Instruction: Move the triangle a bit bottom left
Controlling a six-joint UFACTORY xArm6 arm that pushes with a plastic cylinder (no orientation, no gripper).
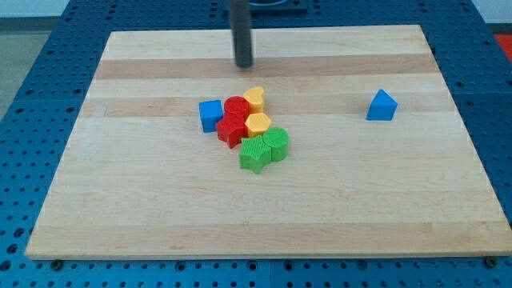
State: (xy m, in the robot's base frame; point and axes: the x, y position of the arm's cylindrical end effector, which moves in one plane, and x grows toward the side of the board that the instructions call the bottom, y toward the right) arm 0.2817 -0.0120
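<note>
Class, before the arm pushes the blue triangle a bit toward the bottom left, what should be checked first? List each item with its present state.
1. Blue triangle in plain view, standing alone at the view's right: ok.
2. Board free of blocks just bottom left of the triangle: ok.
3. My tip on the triangle's upper right side, ready to push: not ok; it sits near the view's top, far to the triangle's left.
4. Tip clear of the cluster, yellow heart nearest: ok.
5. Blue cube and the cluster far enough left of the short push: ok.
</note>
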